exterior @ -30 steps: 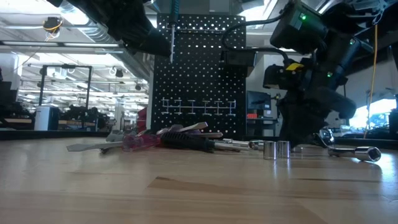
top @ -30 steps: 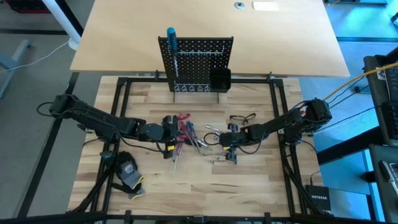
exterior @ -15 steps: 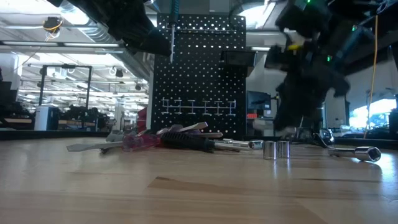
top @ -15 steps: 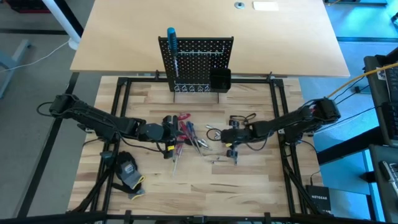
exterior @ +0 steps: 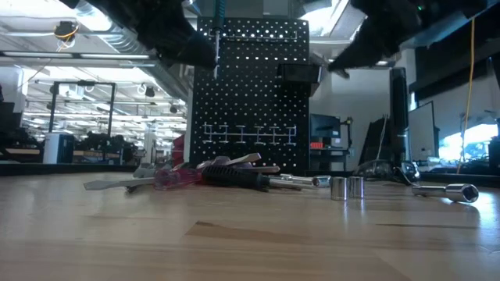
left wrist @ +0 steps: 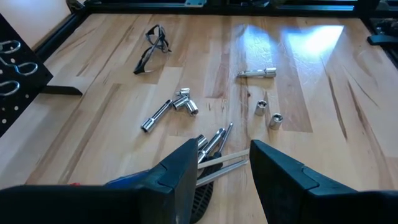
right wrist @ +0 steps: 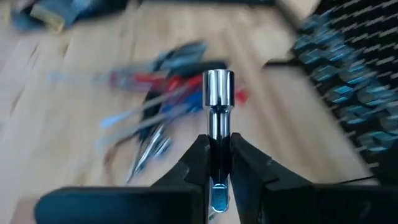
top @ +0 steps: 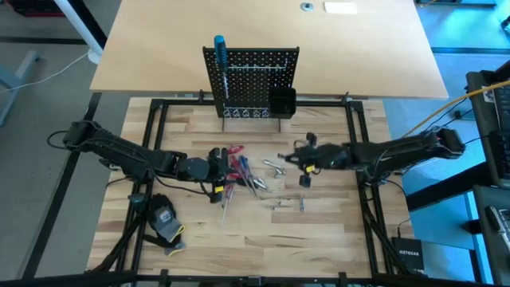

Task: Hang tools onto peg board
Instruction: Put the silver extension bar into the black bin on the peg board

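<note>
Right hand [top: 306, 159] was off the tabletop near its middle, clenched on a silver socket tool [right wrist: 217, 106] that stuck out past the fingers [right wrist: 198, 163]. Left hand [left wrist: 219, 163] was held well above the pile of screwdrivers [top: 237, 169], left of centre, fingers spread and gripping nothing. Peg board [top: 253, 73] stood upright at the far edge of the tabletop, a blue-handled screwdriver [top: 219, 49] hanging at its left end. Loose sockets [left wrist: 267, 112] lay on the wood [top: 335, 231] toward the right.
</note>
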Tool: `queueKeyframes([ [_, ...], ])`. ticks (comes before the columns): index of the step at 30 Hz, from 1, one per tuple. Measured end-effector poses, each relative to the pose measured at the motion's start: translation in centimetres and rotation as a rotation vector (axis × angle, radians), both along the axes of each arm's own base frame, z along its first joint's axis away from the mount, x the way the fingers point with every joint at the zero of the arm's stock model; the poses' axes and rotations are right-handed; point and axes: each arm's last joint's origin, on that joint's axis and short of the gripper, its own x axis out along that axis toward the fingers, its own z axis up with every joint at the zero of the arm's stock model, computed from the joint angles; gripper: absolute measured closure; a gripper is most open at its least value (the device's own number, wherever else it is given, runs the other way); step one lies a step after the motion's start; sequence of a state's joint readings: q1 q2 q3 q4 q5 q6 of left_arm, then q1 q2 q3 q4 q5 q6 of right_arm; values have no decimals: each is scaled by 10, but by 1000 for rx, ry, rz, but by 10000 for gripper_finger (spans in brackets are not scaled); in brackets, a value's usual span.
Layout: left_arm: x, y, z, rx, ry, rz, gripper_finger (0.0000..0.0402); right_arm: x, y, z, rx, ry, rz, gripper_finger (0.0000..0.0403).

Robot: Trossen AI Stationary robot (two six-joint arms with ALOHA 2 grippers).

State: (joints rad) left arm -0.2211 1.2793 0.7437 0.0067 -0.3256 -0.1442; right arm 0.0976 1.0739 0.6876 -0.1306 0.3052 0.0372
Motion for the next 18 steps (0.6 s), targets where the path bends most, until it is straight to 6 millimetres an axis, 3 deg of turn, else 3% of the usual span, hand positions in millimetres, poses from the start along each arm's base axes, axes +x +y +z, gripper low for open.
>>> queueKeyframes([
  [11, 0, 0, 1, 4, -6, -2, 265, -8, -53, 60, -97, -209, -158, 357],
  [18, 0, 0, 0, 4, -3, -4, 265, -11, -70, 103, -120, -326, -168, 357],
])
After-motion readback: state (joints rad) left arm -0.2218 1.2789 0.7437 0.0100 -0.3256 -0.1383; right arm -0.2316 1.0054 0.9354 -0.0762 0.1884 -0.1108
